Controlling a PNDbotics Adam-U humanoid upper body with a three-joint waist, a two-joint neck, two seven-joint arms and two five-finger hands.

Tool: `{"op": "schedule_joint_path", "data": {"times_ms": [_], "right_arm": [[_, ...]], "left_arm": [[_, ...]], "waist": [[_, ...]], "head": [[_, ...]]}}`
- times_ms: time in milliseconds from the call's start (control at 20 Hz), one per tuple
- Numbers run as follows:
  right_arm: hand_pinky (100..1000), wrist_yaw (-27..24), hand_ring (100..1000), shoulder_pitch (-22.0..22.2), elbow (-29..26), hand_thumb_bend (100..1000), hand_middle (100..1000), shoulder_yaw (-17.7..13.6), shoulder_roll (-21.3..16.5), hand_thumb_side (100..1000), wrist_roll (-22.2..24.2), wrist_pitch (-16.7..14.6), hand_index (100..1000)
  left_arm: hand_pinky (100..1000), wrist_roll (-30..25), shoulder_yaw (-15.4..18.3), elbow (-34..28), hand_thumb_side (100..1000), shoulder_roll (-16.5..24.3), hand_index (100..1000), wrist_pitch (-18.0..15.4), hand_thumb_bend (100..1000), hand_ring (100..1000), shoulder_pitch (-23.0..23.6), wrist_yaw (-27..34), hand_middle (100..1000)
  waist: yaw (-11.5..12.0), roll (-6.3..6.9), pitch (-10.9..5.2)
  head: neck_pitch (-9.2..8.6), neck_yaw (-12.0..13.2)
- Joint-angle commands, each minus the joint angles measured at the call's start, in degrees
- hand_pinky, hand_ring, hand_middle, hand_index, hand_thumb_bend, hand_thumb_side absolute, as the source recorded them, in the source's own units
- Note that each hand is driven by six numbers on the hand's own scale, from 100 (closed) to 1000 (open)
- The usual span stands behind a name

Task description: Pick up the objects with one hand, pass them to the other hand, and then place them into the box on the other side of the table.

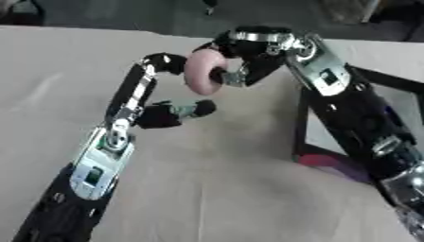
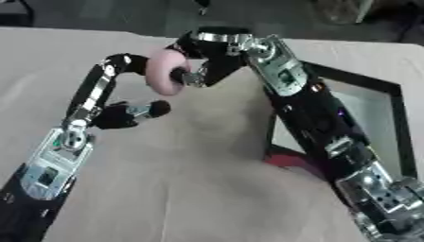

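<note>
I see the pink ring [image 1: 205, 71], a smooth, matte doughnut shape, held upright in the air above the middle of the table, between my two hands. My right hand [image 1: 248, 52] reaches in nearly level from the right with its fingers curled round the ring's right side, one silver-tipped finger [image 1: 234, 78] hooked at the hole. My left hand [image 1: 157, 64] reaches up to the ring's left edge with long fingers bent over at the top; the black fingertip [image 1: 170, 60] sits against the pink rim, though I cannot tell whether it truly grips. The left thumb [image 1: 186, 109] sticks out below, apart from the ring.

The table [image 1: 224, 189] is covered in plain beige cloth, slightly creased, with broad bare room under and left of the hands. On the right stands the box [image 2: 389, 90], black-rimmed with a pale floor, its near corner partly hidden by my right forearm; something red and purple [image 1: 331, 163] lies at its near edge.
</note>
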Motion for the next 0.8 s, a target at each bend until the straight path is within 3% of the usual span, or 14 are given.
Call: {"op": "schedule_joint_path", "data": {"times_ms": [50,400,600,800], "right_arm": [[953,-1.65,1000,-0.06,-2.23,100,530,-1.68,-2.87,238,-1.0,1.07,587],[955,-5.55,1000,4.07,-6.83,100,533,-4.64,-8.61,251,-3.82,3.71,591],[951,-7.36,1000,7.31,-9.28,100,531,-6.6,-13.37,241,-6.65,3.66,589],[952,-8.33,1000,12.61,-10.97,100,533,-9.38,-17.94,245,-9.51,3.23,591]], "left_arm": [[857,0.4,0.8,-0.55,677,1.51,757,0.45,947,701,-0.4,-0.15,619],[853,0.58,1.54,-0.68,658,3.49,759,2.05,896,702,0.41,-0.65,621],[863,0.23,1.83,-1.39,648,4.52,758,2.86,849,709,0.6,-0.7,624],[864,0.55,2.36,-1.67,646,5.48,755,3.39,869,711,0.78,-0.41,623]], "waist": [[-0.35,0.18,-1.77],[-1.65,0.43,-2.01],[-2.29,0.62,-2.02],[-2.62,0.78,-1.9]], "head": [[-0.09,0.04],[0.49,0.25],[0.66,0.31],[0.74,-0.17]]}}
